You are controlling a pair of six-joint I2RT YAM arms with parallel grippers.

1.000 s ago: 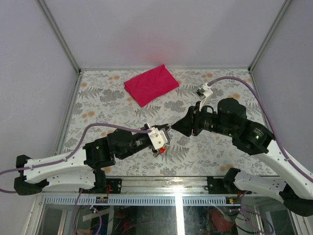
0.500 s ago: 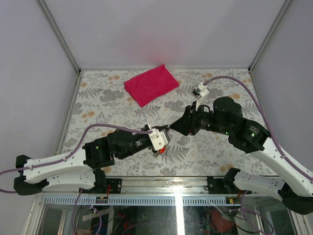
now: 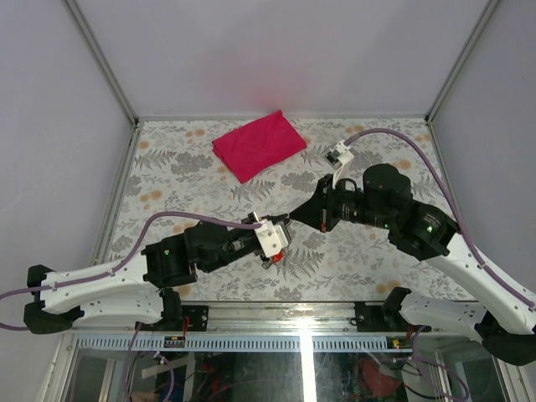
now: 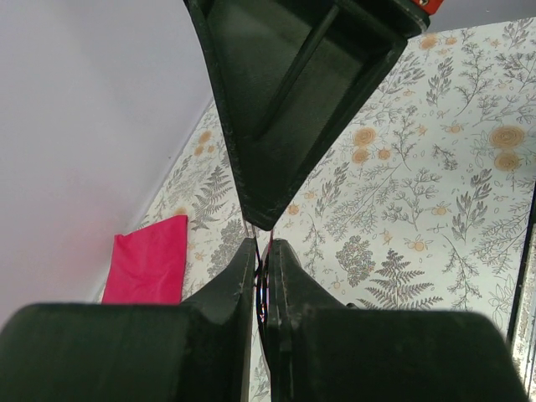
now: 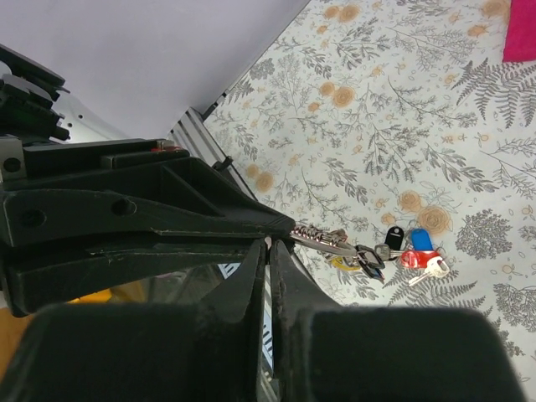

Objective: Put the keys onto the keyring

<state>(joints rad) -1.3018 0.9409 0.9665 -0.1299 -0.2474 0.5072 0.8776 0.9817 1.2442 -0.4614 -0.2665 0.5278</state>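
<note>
My left gripper [image 3: 283, 228] and right gripper [image 3: 294, 219] meet tip to tip above the table's front middle. In the left wrist view the left fingers [image 4: 243, 268] are shut on the thin wire of the keyring [image 4: 262, 276], which runs up into the right gripper's tip [image 4: 261, 223]. In the right wrist view the right gripper [image 5: 268, 249] is shut at the left gripper's tip [image 5: 283, 228]. The keyring bunch [image 5: 360, 251] hangs beside them with black-headed keys. The red key [image 5: 413, 260] and blue key [image 5: 423, 240] sit at its end; I cannot tell whether they are threaded on.
A magenta folded cloth [image 3: 258, 144] lies at the back middle of the flower-patterned table [image 3: 167, 176]; it also shows in the left wrist view [image 4: 151, 260]. Grey walls close three sides. A metal rail [image 3: 293, 314] runs along the front edge.
The right arm has shifted slightly left and back, its wrist turning a little. The left arm has stayed in place, still pinching the ring.
</note>
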